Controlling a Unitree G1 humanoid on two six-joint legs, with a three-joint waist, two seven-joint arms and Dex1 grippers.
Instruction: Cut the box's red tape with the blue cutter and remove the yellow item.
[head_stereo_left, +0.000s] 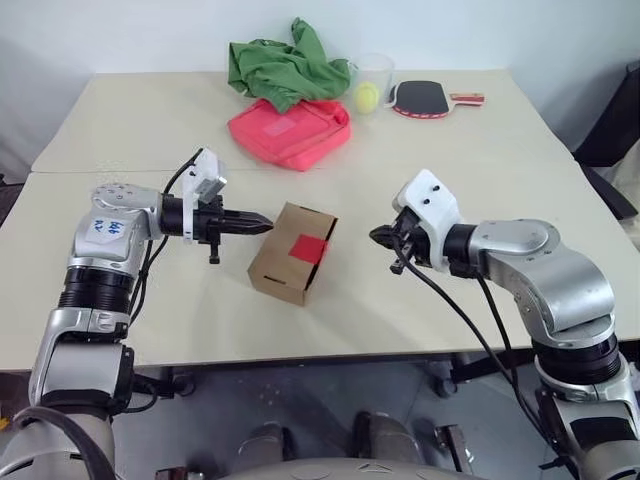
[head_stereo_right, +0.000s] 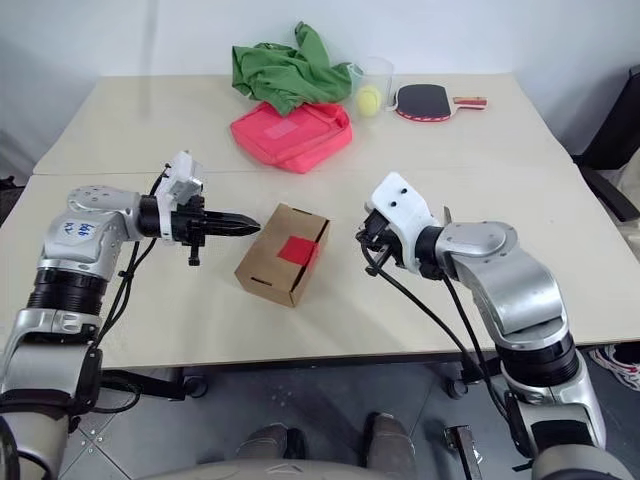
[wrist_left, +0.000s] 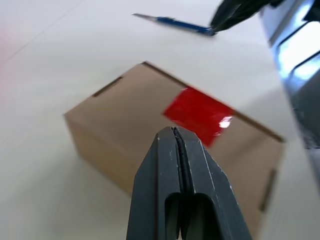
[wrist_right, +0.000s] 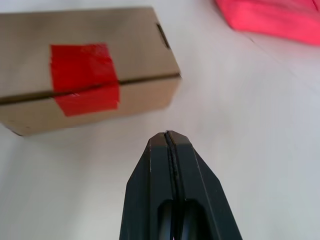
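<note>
Left eye view, box (head_stereo_left: 293, 252): brown, on the counter (head_stereo_left: 130, 130) between both arms, flaps down, contents hidden.
Left eye view, red tape (head_stereo_left: 309, 248): intact across the seam; cutting judged not yet begun.
Left eye view, left tool (head_stereo_left: 262, 224): fingers together, empty, tip just beside the box's near-left edge.
Left eye view, right tool (head_stereo_left: 381, 236): fingers together, empty, near the box's other side.
Left eye view, clear cup (head_stereo_left: 375, 78): at the far edge, yellow-green ball (head_stereo_left: 367, 95) inside.
Left wrist view, blue cutter (wrist_left: 175, 23): flat on the counter beyond the box, beside the right tool's tip, not held.
Right wrist view, tape: folded over the top edge, unbroken.
Step in hand: fetching the cutter, by judgement.
Next move: spreading the right fingers and closing on the cutter's slim body.
Yellow item: presumably inside the sealed box.
</note>
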